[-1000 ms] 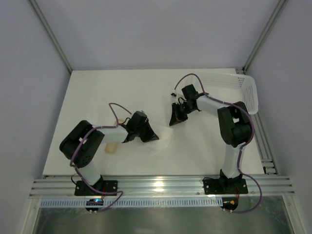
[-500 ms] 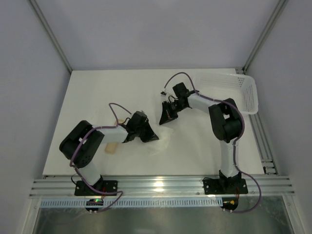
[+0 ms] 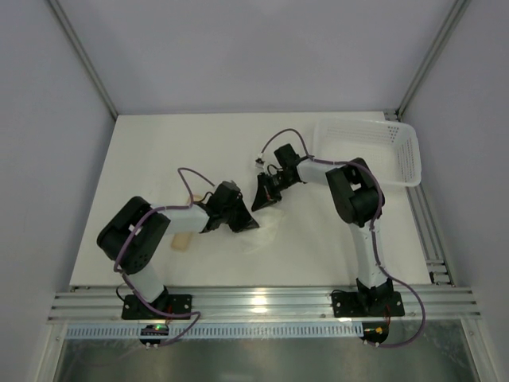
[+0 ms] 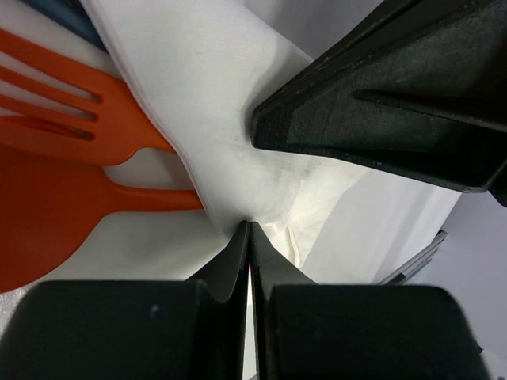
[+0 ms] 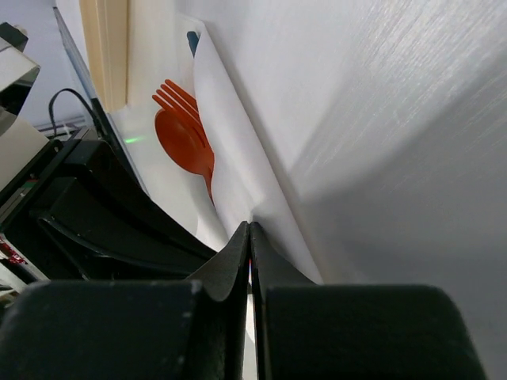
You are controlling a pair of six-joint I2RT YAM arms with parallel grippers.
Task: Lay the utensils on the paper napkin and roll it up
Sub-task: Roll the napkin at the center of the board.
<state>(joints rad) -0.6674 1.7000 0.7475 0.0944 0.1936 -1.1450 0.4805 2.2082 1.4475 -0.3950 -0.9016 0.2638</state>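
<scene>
The paper napkin lies folded over the utensils, with its white fold running to both grippers' tips. An orange fork and an orange spoon stick out from under it, and a dark blue utensil tip shows beside them. My left gripper is shut, pinching the napkin's crease. My right gripper is shut on the napkin's edge, close to the spoon. From above, the left gripper and the right gripper sit almost tip to tip over the napkin.
A white perforated basket stands at the back right. A short beige piece lies by the left arm's elbow, also seen in the right wrist view as a beige piece. The table's front edge runs just below the arms.
My right gripper has swung left and nearer, from beside the basket toward the left gripper. The left arm has stayed put.
</scene>
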